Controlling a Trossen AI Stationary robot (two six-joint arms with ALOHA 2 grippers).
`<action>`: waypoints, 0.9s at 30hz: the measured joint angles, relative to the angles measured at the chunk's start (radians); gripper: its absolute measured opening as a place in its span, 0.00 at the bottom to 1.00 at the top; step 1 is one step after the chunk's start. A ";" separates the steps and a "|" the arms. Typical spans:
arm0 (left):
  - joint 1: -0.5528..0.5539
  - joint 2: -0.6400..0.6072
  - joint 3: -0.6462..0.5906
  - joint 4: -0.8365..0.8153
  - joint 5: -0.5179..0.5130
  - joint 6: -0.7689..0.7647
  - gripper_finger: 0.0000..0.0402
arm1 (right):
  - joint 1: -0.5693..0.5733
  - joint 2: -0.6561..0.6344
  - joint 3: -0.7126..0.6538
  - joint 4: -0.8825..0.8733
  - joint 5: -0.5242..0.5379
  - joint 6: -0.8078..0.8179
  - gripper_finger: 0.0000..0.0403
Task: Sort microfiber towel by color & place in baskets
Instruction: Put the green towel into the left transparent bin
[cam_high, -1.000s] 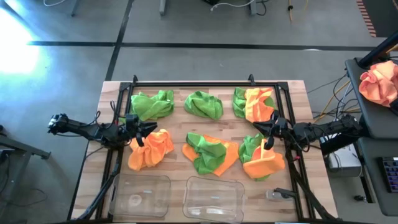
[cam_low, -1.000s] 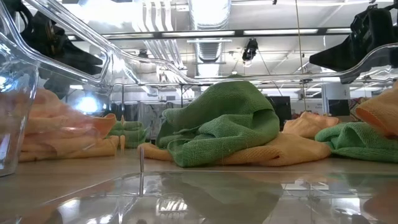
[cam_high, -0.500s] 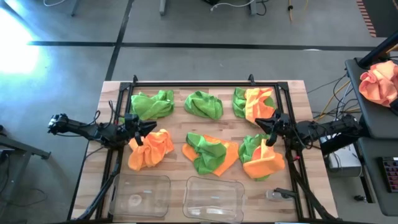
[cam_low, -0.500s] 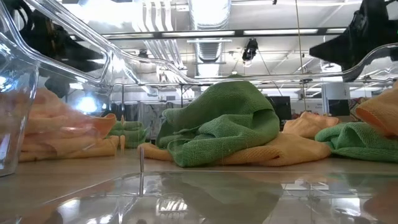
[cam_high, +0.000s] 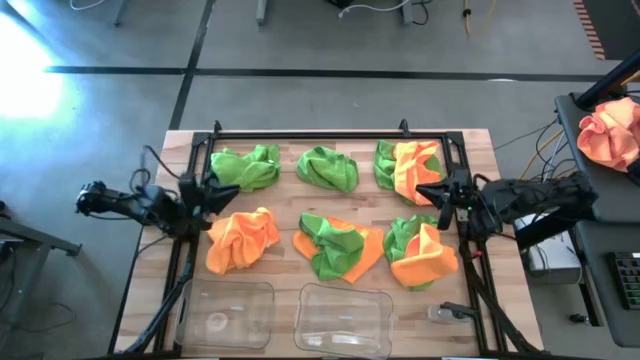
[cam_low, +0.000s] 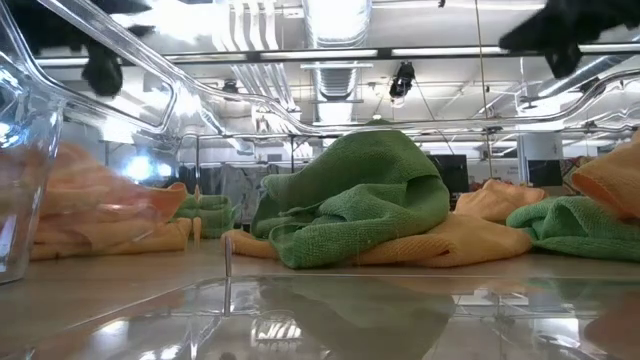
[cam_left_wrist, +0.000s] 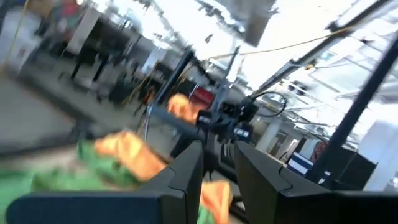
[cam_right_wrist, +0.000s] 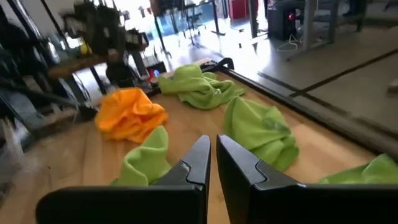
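Six heaps of microfiber towel lie on the wooden table. In the far row are a green heap (cam_high: 245, 167), a green heap (cam_high: 328, 167) and a green-and-orange heap (cam_high: 408, 165). In the near row are an orange heap (cam_high: 242, 240) and two mixed heaps (cam_high: 338, 247) (cam_high: 420, 250). Two clear baskets (cam_high: 225, 313) (cam_high: 345, 318) stand at the near edge. My left gripper (cam_high: 228, 190) (cam_left_wrist: 219, 162) hovers above the table's left side, tipped upward, a narrow gap between its fingers. My right gripper (cam_high: 422, 190) (cam_right_wrist: 212, 155) hovers at the right side, shut and holding nothing.
A black frame (cam_high: 310, 133) runs around the work area. A peach-orange cloth bundle (cam_high: 610, 135) lies on a side stand off the table's right. A small clear object (cam_high: 450, 313) lies near the right basket. Bare wood shows between the heaps.
Both grippers have risen from just over the near-row heaps, the left more than the right. The left has tipped its fingers upward. In the low view both dark hands have climbed toward the picture's top. No towel has moved.
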 joint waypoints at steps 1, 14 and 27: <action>0.000 0.011 0.035 -0.003 0.014 0.045 0.19 | 0.000 0.031 0.038 -0.024 0.000 -0.014 0.06; 0.000 0.308 0.623 -0.505 0.234 0.297 0.19 | 0.000 0.297 0.431 -0.359 -0.036 0.003 0.06; 0.000 0.532 1.034 -0.967 0.433 0.342 0.19 | 0.000 0.419 0.707 -0.647 -0.073 0.063 0.06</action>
